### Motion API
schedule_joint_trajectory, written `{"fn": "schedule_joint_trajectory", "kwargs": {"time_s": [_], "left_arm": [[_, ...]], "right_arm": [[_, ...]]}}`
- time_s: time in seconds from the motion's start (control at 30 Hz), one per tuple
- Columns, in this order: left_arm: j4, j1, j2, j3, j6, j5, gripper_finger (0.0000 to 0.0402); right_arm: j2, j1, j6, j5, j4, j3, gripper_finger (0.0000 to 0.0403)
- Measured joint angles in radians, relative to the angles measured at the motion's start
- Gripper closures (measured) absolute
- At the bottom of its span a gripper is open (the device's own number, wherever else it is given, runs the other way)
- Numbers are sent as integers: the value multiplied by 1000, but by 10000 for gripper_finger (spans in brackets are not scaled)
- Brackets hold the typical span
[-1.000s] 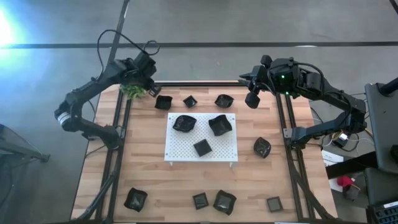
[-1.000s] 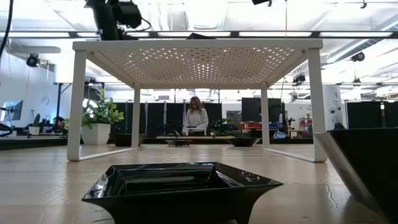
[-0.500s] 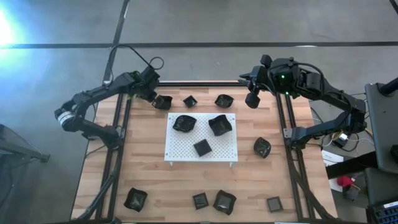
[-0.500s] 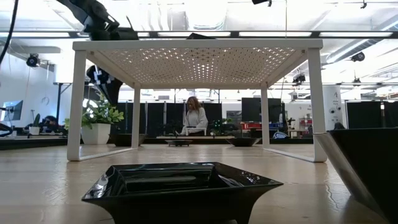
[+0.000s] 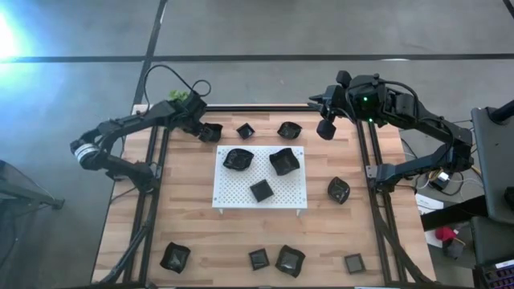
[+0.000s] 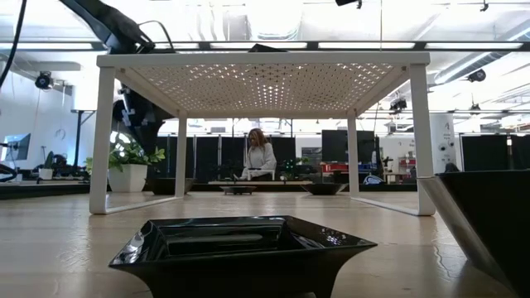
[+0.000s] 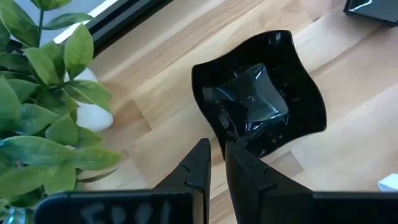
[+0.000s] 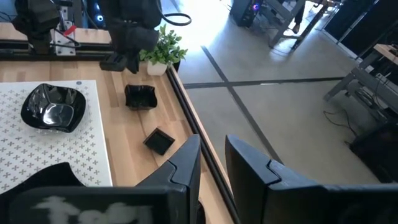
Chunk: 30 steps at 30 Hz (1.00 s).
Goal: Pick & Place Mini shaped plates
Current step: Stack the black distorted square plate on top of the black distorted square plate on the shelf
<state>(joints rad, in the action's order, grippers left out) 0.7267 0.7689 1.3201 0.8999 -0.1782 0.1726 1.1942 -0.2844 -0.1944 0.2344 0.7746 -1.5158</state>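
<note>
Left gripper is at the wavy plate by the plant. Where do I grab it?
Pinch the raised wavy rim of the wavy plate on the edge nearest the left gripper, coming down from above. It sits flat, so only the rim offers a hold. Keep off the plant side.

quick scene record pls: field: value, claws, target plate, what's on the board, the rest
left claw: nearly shut, at wavy-edged plate by the plant, rim not gripped
right claw: narrow gap, holds nothing, parked over far right corner
board: three plates on it
far row: three plates, counting the target
right of board: one plate
near edge: four plates
</note>
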Motion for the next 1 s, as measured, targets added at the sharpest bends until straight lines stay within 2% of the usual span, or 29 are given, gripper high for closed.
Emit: {"fn": "schedule_joint_trajectory", "kwargs": {"time_s": [0.2,1.0], "left_arm": [[-80,0,0,-71,-36,-3,357],[-319,2,0,-221,-94,-3,357]], "right_arm": [[0,0,-10,0,0,0,330],[1,0,-24,0,0,0,330]]}}
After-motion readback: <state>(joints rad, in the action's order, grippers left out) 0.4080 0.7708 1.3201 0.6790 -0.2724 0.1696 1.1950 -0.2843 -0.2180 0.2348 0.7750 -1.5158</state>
